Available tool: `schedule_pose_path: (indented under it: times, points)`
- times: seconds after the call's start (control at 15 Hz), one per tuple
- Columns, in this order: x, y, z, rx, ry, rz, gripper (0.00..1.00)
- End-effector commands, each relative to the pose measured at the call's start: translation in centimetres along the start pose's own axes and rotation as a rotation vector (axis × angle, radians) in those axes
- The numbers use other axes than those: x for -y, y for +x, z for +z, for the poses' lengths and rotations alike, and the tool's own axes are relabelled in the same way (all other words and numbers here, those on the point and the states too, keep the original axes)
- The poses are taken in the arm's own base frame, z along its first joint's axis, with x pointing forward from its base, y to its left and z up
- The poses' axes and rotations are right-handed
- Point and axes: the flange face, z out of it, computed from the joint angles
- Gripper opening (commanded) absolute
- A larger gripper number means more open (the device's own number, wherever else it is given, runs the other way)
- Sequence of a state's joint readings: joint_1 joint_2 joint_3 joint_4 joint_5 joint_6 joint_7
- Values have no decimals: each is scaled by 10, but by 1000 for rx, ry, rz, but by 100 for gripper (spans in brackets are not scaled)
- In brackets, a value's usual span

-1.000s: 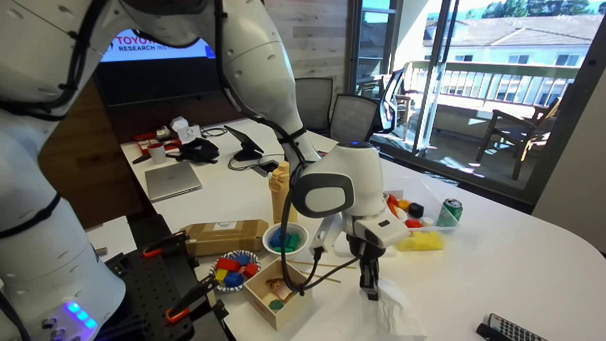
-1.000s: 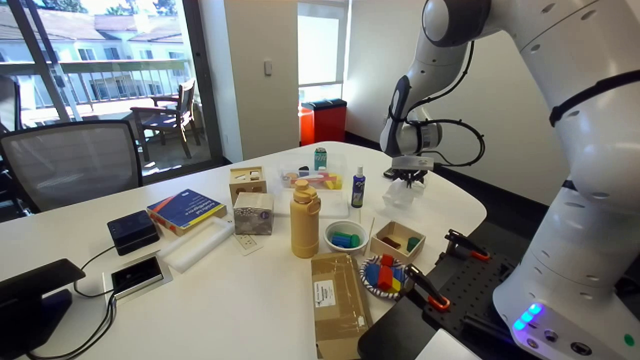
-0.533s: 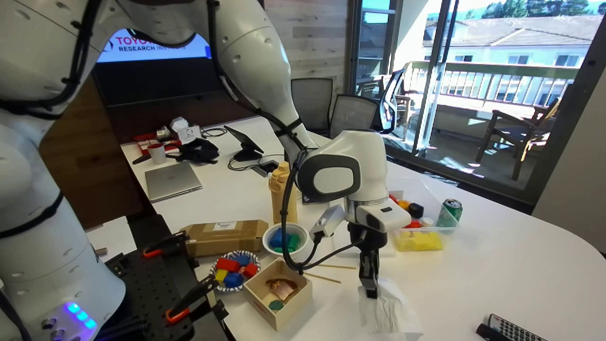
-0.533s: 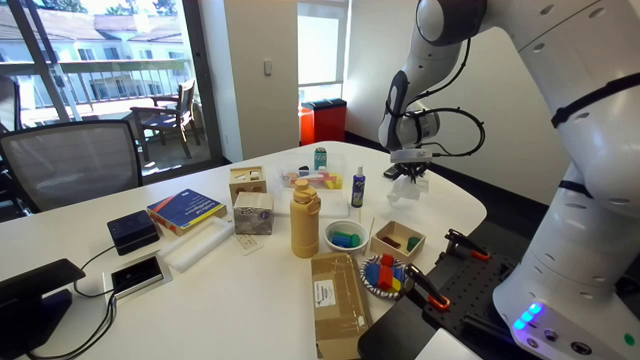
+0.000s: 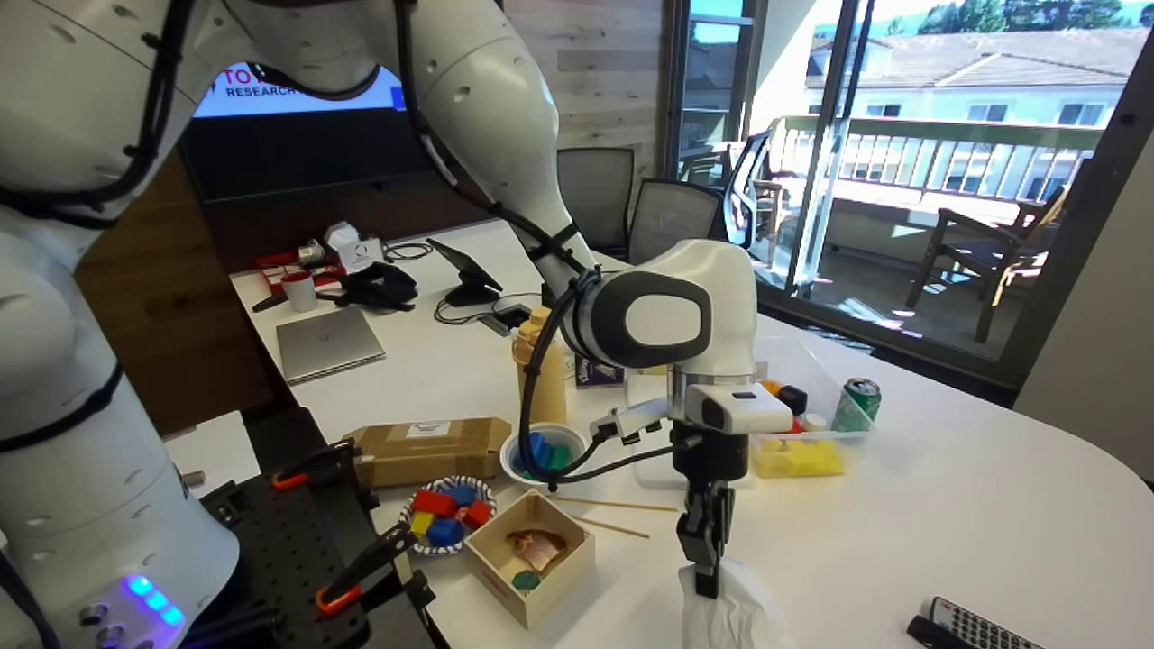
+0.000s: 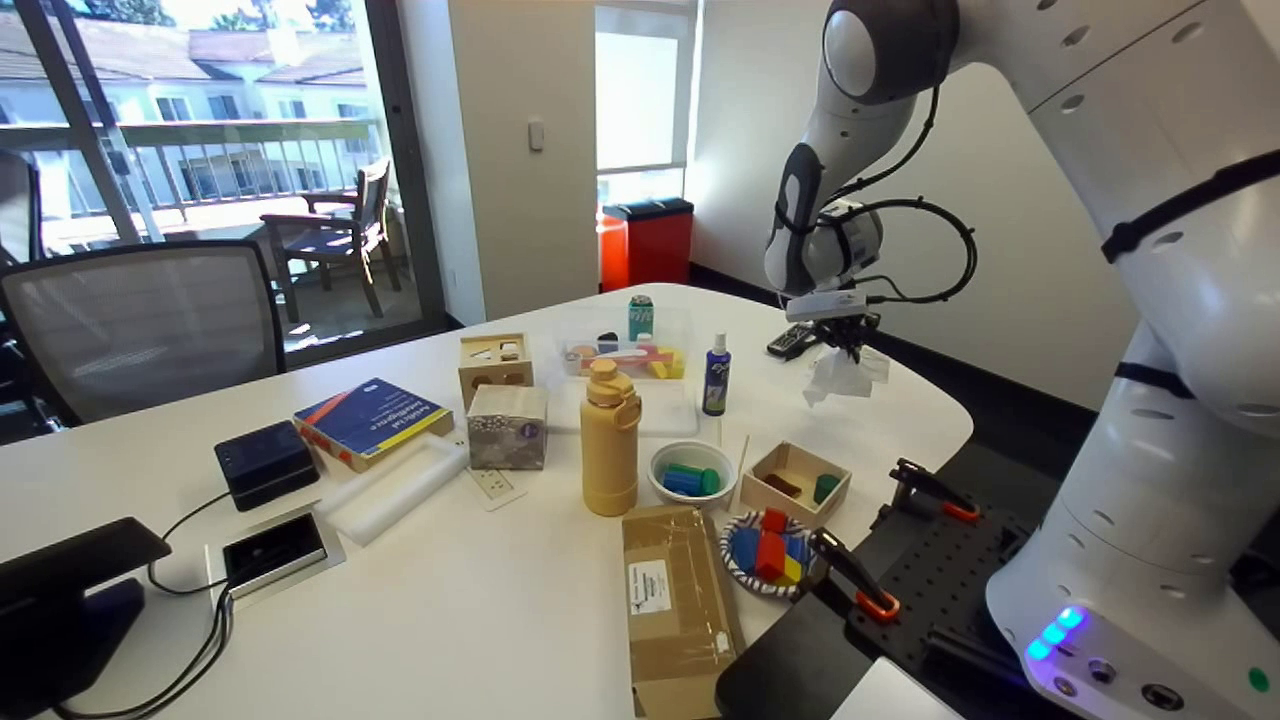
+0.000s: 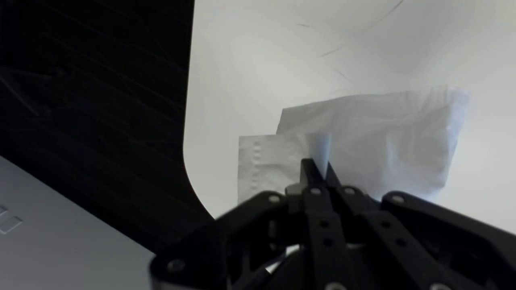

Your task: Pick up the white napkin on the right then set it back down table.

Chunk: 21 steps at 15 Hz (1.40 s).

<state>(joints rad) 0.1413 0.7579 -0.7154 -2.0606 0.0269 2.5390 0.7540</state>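
The white napkin (image 5: 728,622) hangs from my gripper (image 5: 708,577) in an exterior view, pinched near its top. The napkin (image 6: 842,378) and the gripper (image 6: 848,345) also show in an exterior view, at the right part of the white table (image 6: 520,600). In the wrist view the gripper (image 7: 321,171) is shut with a fold of the napkin (image 7: 387,133) between its fingertips. The napkin spreads to both sides of the fingers, near the table's rounded edge. I cannot tell whether its lower end touches the table.
A remote (image 5: 978,625) lies near the napkin. A wooden box (image 5: 568,586), a patterned plate (image 5: 491,491) of blocks and a white bowl (image 5: 577,437) stand toward the robot base. A clear bin (image 5: 852,435), a can (image 5: 856,404) and a spray bottle (image 6: 716,380) stand farther off.
My gripper has carried the napkin toward the table's edge, moving right in an exterior view. The napkin stays held, and its hanging part has changed shape.
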Motion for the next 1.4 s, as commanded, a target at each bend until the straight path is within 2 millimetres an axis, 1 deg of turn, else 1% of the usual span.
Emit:
schedule_pose_path:
  times: [0.0, 0.13, 0.33, 0.53, 0.67, 0.8, 1.13, 1.2, 1.27, 1.33]
  points:
    - [26, 0, 16, 56, -116, -31, 0]
    - [46, -4, 35, 117, -153, -79, 0]
    - [84, -10, 66, 194, -172, -140, 0]
    - [114, -10, 90, 225, -166, -171, 0]
    - [128, -6, 93, 217, -133, -184, 0]
    - [137, 1, 93, 206, -103, -201, 0]
    - [142, 17, 74, 155, -46, -194, 0]
    - [143, 19, 72, 155, -34, -193, 5]
    - [144, 21, 72, 151, -31, -189, 27]
    - [146, 22, 73, 145, -26, -188, 29]
